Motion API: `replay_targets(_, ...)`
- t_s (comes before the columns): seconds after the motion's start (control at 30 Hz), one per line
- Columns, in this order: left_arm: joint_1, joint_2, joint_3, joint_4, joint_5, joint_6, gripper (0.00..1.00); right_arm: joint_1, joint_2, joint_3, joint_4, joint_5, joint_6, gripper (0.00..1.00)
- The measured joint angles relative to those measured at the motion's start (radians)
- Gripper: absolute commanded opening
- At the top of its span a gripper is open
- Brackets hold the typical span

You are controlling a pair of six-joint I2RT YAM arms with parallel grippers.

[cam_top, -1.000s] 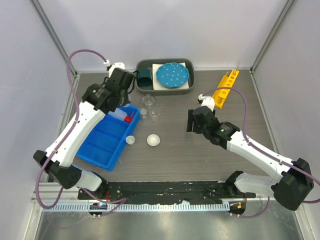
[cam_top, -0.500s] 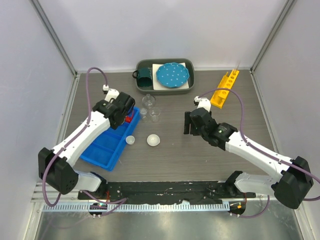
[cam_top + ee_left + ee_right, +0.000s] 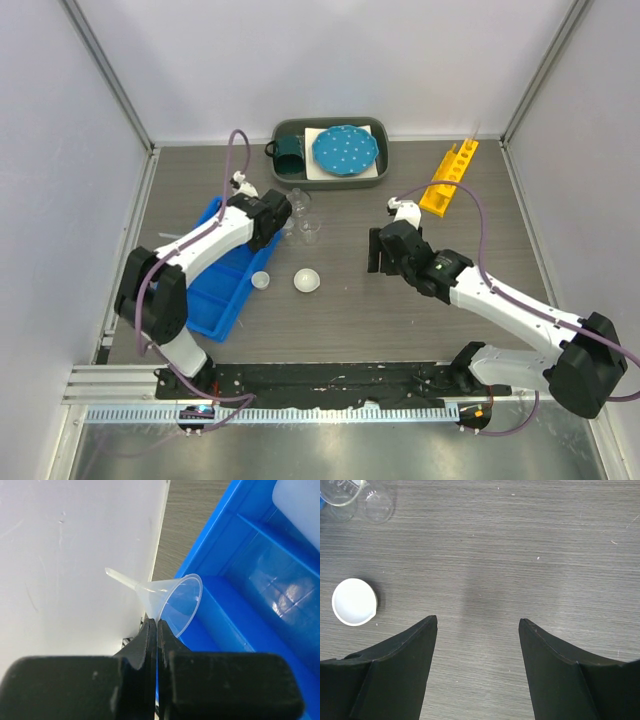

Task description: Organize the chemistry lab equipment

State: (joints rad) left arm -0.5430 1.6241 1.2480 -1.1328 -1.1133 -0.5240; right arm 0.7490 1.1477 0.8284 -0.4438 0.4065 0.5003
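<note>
The blue divided bin [image 3: 235, 615] spreads under and to the right of the left gripper [image 3: 154, 630], filling that side of the left wrist view past the fingertips. The grey tray [image 3: 330, 183] sits at the table's far edge, beyond those fingers and apart from them. It holds the blue dotted plate [image 3: 345, 150] and the teal mug [image 3: 290, 155]. The long yellow test-tube rack [image 3: 448, 177] lies well apart from the right gripper [image 3: 477, 620], behind its wrist toward the far right. The white squeeze bottle [image 3: 300, 500] rests inside the bin, far ahead of the left fingers and to their right. The beaker [image 3: 341, 494] and the small clear flask [image 3: 379, 504] stand side by side on the table, well ahead of the right fingers and off to the left of that view. The left fingers are pressed together, pinching the clear funnel [image 3: 172, 602] by the edge of its cone. Its mouth faces the bin and its stem points away to the left. The right fingers are spread wide over bare table, holding nothing. One small round dish [image 3: 353, 601] lies just outside the finger on the left of the right wrist view. The other dish [image 3: 261, 279] sits farther off, just beside the bin's edge.
</note>
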Motion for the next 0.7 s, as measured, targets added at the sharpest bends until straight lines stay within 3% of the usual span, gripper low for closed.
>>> replay_targets(0.37, -0.119, 0.249, 0.192, -0.155, -0.162, -0.168, 0.00, 0.001, -0.023, -0.048, 0.032, -0.002, 0.003, 0.72)
replay_targets(0.7, -0.142, 0.376, 0.204, -0.198, -0.222, -0.447, 0.00, 0.001, -0.064, -0.087, 0.033, -0.001, 0.002, 0.72)
